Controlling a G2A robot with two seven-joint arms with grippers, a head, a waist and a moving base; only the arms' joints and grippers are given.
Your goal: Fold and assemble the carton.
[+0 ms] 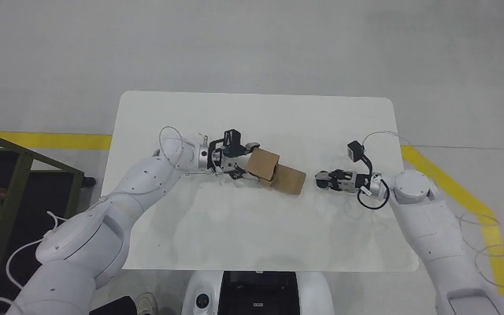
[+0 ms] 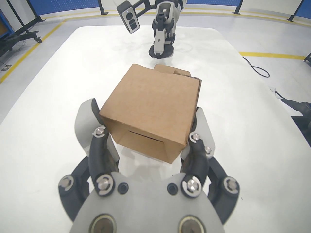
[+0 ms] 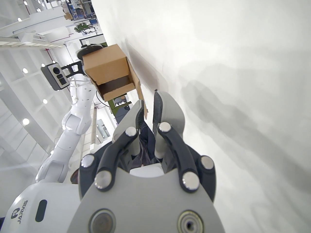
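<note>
A brown cardboard carton [image 1: 272, 168] is held up above the middle of the white table [image 1: 236, 228], both ends open. My left gripper [image 2: 145, 107] is shut on the carton [image 2: 150, 107], one finger against each side wall at the near end. At the far end a loose flap [image 1: 291, 179] sticks out above the table toward the other arm. My right gripper [image 1: 319, 178] hovers low just beyond that flap, shut with nothing between its fingers. From the right wrist the carton [image 3: 107, 66] shows its open end ahead of the right gripper [image 3: 148, 98].
The other arm's wrist camera [image 2: 128, 20] sticks out beside the right gripper [image 2: 159, 53]. A black cable [image 2: 257, 70] runs along the floor past the table's edge. Bare tabletop surrounds the carton on all sides.
</note>
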